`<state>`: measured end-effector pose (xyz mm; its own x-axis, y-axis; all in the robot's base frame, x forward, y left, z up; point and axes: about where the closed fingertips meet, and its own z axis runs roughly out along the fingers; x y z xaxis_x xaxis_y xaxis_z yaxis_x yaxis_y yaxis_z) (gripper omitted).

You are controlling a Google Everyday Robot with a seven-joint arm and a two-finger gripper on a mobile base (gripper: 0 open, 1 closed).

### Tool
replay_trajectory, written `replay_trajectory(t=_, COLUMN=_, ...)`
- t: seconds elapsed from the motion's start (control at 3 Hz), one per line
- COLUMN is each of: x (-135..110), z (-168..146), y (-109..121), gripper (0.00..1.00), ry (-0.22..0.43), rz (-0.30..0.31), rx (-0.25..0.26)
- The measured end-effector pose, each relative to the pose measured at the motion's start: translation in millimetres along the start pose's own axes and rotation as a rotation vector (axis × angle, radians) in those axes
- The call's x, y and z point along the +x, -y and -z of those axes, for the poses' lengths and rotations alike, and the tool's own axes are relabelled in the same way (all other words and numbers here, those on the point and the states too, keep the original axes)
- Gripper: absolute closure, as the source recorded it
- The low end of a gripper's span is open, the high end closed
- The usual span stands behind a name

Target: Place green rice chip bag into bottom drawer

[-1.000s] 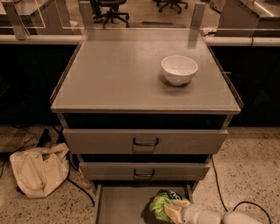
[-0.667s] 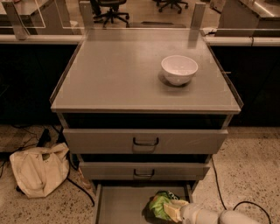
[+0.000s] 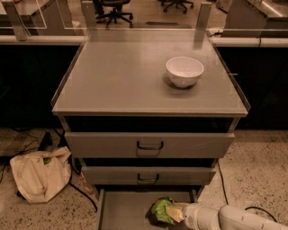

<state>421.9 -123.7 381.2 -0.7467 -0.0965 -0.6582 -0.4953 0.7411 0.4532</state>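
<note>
The green chip bag (image 3: 159,211) sits low in the frame, just right of centre, inside the open bottom drawer (image 3: 120,210). It is crumpled, over the right part of the drawer's flat grey floor, and the left part of that floor is bare. My gripper (image 3: 176,213) is right against the bag's right side, touching it. I cannot tell whether my grip is clamped on the bag or has let go, because the bag hides the tip. My white arm (image 3: 236,219) reaches in from the lower right corner, lying nearly level above the floor.

Above the open drawer, the middle drawer (image 3: 148,175) and the top drawer (image 3: 148,144) are both pushed in, each with a dark loop handle at its centre. They belong to a grey metal cabinet (image 3: 112,76) whose wide flat top fills the middle of the frame. A white bowl (image 3: 184,71) stands upright on the right part of that top, well away from the bag.

At the lower left, a beige cloth sack (image 3: 40,173) slumps on the speckled floor (image 3: 261,170) beside the cabinet, with dark cables (image 3: 81,191) trailing between the two. Along the upper edge, the legs of office chairs (image 3: 114,12) show behind the cabinet.
</note>
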Motion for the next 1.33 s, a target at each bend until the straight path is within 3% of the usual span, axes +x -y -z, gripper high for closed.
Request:
replay_trajectory(t=0.33, x=-18.5, z=-36.4, y=14.5, gripper=1.0, ry=-0.034, rz=0.029, rx=-0.015)
replay_trajectory(t=0.67, x=-18.5, z=-36.5, y=14.5, gripper=1.0, ry=-0.034, rz=0.029, rx=-0.015)
replay_trajectory(t=1.33, x=-7.4, z=-52.9, y=36.1, gripper=1.0, ry=0.071, rz=0.043, rx=0.099)
